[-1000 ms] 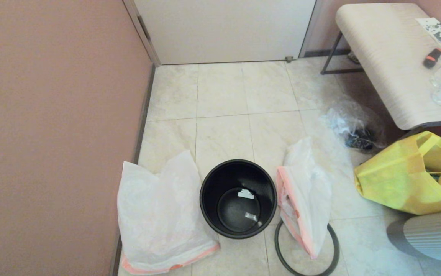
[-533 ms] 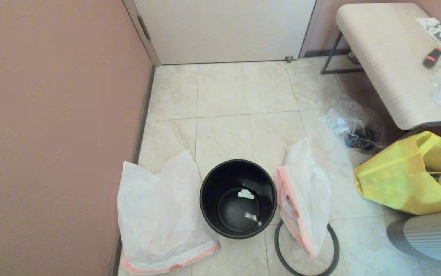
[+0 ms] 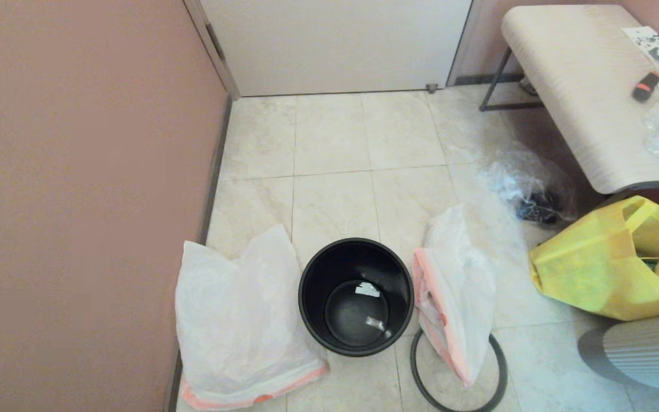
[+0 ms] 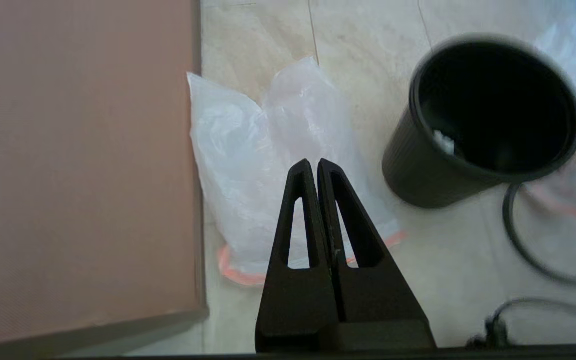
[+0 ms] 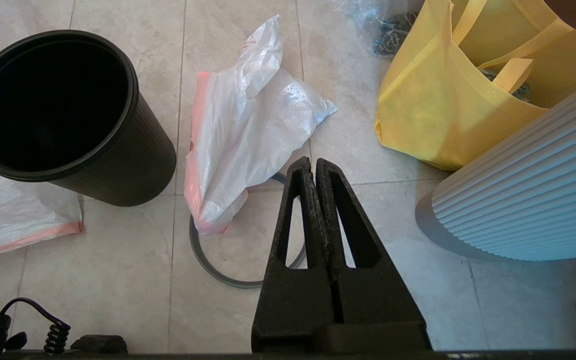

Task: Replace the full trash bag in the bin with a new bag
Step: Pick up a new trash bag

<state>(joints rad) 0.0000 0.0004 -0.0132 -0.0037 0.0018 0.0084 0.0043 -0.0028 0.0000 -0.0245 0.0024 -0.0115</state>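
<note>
the black bin (image 3: 356, 296) stands upright on the tiled floor, bare of any liner, with only a few pale scraps on its bottom. its thin dark grey hoop (image 3: 498, 372) lies flat on the floor at the bin's 4 o'clock, partly covered by a crumpled white bag with a pink drawstring edge (image 3: 455, 292) that rests just beside the bin at 3 o'clock. a flatter white bag with a pink hem (image 3: 237, 326) lies at the bin's 9 o'clock, against the wall.

across the last second nothing in the head view has shifted: bin, hoop and both bags sit exactly where they were. neither arm enters the head view. the left tool (image 4: 315, 165) hangs above the flat bag with its two fingers pressed together and nothing between them; the right tool (image 5: 313, 162) hangs above the hoop and crumpled bag, likewise together and empty.

judging from this, the old liner is already out and no fresh one is fitted; lining the bin and seating the hoop remain undone.
</note>
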